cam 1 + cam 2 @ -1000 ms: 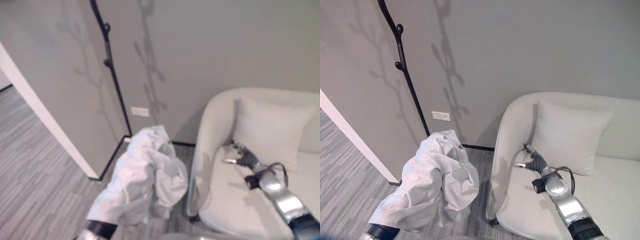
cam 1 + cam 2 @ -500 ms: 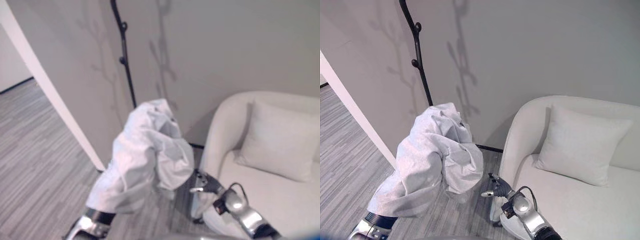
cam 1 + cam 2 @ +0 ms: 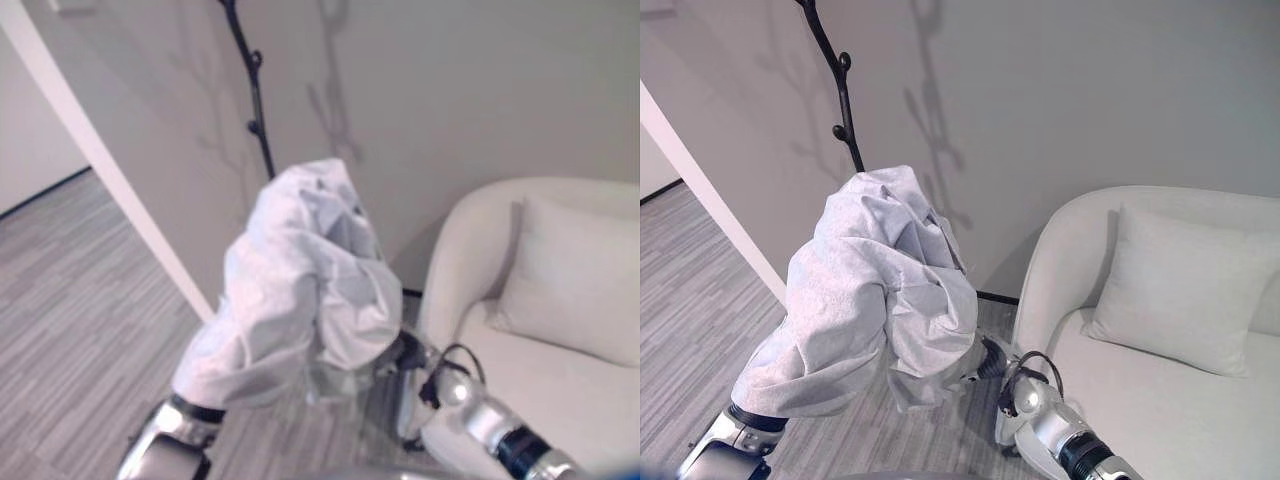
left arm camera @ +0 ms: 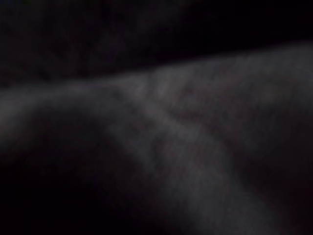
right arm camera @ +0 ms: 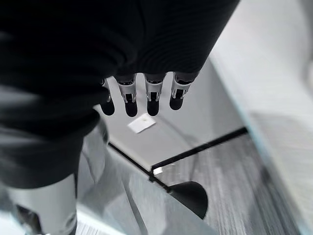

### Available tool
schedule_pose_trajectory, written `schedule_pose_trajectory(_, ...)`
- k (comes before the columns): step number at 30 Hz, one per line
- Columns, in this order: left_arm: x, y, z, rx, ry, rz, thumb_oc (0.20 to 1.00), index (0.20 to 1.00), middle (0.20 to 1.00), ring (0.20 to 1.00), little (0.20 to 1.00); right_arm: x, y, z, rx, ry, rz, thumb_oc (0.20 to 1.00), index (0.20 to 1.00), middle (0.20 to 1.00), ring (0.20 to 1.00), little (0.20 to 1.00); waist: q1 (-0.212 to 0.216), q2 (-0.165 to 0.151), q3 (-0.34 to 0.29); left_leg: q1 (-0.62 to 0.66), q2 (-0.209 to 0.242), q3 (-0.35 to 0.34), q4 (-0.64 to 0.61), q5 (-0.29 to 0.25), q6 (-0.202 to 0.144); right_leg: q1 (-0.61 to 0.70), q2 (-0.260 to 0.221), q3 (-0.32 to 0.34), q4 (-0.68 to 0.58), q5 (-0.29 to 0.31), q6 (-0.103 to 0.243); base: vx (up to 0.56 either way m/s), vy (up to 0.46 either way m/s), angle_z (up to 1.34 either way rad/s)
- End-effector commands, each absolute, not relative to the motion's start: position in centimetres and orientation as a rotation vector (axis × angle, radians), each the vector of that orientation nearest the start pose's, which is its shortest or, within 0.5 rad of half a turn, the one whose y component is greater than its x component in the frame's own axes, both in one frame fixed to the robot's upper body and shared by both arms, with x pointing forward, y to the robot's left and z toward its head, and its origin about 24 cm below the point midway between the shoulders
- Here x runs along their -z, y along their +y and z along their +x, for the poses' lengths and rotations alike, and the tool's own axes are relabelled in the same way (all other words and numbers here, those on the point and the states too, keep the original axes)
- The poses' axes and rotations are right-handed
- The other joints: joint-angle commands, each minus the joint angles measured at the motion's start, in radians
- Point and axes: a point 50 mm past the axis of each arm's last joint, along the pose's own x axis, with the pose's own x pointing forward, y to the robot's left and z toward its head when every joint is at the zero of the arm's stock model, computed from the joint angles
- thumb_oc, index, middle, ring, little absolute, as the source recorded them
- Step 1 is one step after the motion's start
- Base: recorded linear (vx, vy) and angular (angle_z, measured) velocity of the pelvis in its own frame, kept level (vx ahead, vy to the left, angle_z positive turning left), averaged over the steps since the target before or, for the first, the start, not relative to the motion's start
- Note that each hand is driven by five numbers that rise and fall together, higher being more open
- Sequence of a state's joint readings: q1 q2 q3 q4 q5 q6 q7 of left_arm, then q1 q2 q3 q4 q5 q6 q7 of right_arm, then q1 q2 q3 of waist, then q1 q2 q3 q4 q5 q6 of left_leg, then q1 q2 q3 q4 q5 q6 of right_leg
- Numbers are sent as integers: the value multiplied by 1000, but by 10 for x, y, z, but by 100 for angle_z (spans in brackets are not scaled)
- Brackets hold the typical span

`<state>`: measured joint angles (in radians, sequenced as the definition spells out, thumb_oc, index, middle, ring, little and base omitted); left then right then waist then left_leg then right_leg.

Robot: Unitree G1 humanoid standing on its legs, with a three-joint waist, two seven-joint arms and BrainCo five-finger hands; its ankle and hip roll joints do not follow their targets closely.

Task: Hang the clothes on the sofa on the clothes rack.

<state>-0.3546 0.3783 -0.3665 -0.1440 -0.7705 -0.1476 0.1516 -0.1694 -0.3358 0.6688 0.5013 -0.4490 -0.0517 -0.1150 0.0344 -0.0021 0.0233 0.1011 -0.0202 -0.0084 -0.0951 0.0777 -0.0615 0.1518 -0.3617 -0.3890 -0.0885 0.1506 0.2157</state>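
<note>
A white garment (image 3: 870,280) hangs bunched over my raised left arm (image 3: 730,435), whose hand is buried inside the cloth. In the left wrist view, dim folds of the cloth (image 4: 171,122) lie right against the camera. The black branch-like clothes rack (image 3: 840,90) stands against the wall just behind the top of the garment. My right hand (image 3: 990,362) is at the garment's lower right hem, partly behind it. In its wrist view the fingers (image 5: 128,100) are straight and hold nothing, with the rack's black base (image 5: 188,196) on the floor beyond them.
A cream sofa (image 3: 1160,420) with a pale cushion (image 3: 1180,290) stands to the right, its rounded arm close to my right forearm. A white wall corner (image 3: 710,200) juts out at the left. Grey striped floor spreads to the left and below.
The camera has shifted. My left arm has lifted the garment higher, up in front of the rack. My right hand has left the sofa seat and come over to the garment's lower edge.
</note>
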Motion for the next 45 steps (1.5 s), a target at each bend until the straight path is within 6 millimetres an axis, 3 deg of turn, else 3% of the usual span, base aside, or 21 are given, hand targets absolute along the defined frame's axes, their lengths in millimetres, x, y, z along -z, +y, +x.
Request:
schedule_pose_trajectory(1,-214,90,286,483,-581,-492,200,200,200,200,200,27,-74,255,-603,-2,-941,1000,1000,1000,1000,1000,40,23,8,9,-58,-19,8,-137,30,-88,-135,-3,3,180,46,5,16,12)
schedule_pose_trajectory(8,-230,71,280,507,-625,-577,200,200,200,200,200,24,-53,259,-476,84,-581,1000,1000,1000,1000,1000,24,42,21,-16,-63,-8,8,-127,32,-121,-142,5,1,189,46,-4,15,3)
schedule_pose_trajectory(14,-249,64,268,548,-707,-630,200,200,200,200,200,7,-43,265,-440,6,-524,1000,1000,1000,1000,1000,21,66,21,-48,-69,4,8,-120,34,-161,-153,16,1,200,46,-9,24,-1)
schedule_pose_trajectory(17,-253,62,265,554,-725,-659,200,200,200,200,200,8,-38,262,-455,18,-499,1000,1000,1000,1000,1000,19,71,18,-53,-72,6,8,-119,34,-167,-157,17,1,203,46,0,0,0)
schedule_pose_trajectory(18,-256,60,264,565,-733,-666,200,200,200,200,200,9,-36,261,-461,29,-496,950,950,950,950,950,19,73,18,-55,-72,6,8,-119,34,-168,-159,16,1,204,46,0,0,0)
schedule_pose_trajectory(19,-257,59,263,571,-741,-668,200,200,200,200,200,11,-35,260,-467,40,-490,539,539,539,539,539,20,75,17,-56,-72,5,8,-119,34,-169,-160,16,1,203,46,0,0,0)
schedule_pose_trajectory(20,-262,57,261,584,-758,-668,200,200,200,200,200,19,-35,258,-473,85,-496,200,200,200,200,200,21,80,12,-58,-74,5,8,-120,33,-172,-162,13,1,205,46,0,0,0)
schedule_pose_trajectory(27,-265,53,257,604,-769,-681,200,200,200,200,200,29,-35,255,-456,129,-516,200,200,200,200,200,20,80,8,-64,-77,-4,8,-119,34,-171,-165,11,1,208,46,0,0,0)
schedule_pose_trajectory(35,-265,61,258,555,-785,-664,200,200,200,200,200,38,-57,254,-300,181,-505,200,200,200,200,200,3,68,10,-45,-74,5,8,-128,35,-165,-161,23,1,214,46,0,0,0)
schedule_pose_trajectory(40,-251,83,264,460,-752,-612,200,200,200,200,200,17,-106,279,-16,114,-597,200,200,200,200,200,3,52,15,-24,-68,8,8,-134,37,-147,-160,18,1,228,46,-4,14,0)
schedule_pose_trajectory(45,-221,106,271,395,-645,-531,200,200,200,200,200,-28,-186,302,297,-17,-832,200,200,200,200,200,18,20,13,-2,-60,8,8,-144,43,-128,-153,16,1,250,46,-3,13,-1)
